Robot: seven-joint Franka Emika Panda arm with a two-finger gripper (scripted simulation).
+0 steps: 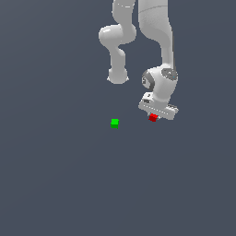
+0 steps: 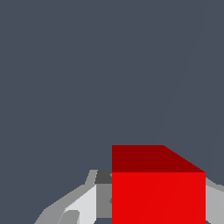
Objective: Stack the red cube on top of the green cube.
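**Red cube at the hand, green cube waiting apart**

The red cube (image 1: pixel 153 117) is seen right at the underside of the hand (image 1: pixel 156 115), toward the exterior view's right. In the wrist view the red cube (image 2: pixel 158 188) fills the space between pale finger parts, with one finger (image 2: pixel 81 203) visible beside it. The hand is judged to be clenched on the red cube (contact on both sides looks likely, but the far finger is mostly hidden). Whether the cube is lifted off the counter (image 1: pixel 55 184) cannot be told.

The green cube (image 1: pixel 115 123) sits alone on the counter, well apart from the red one, toward the exterior view's left. Nothing is stacked yet.

Handling judgement: the red cube is tiny, rigid and probably very light, with flat smooth faces (slip is possible if pinched off-centre). It is best taken on two opposite side faces, near the middle. Careful alignment will be needed, since the green top is equally small.
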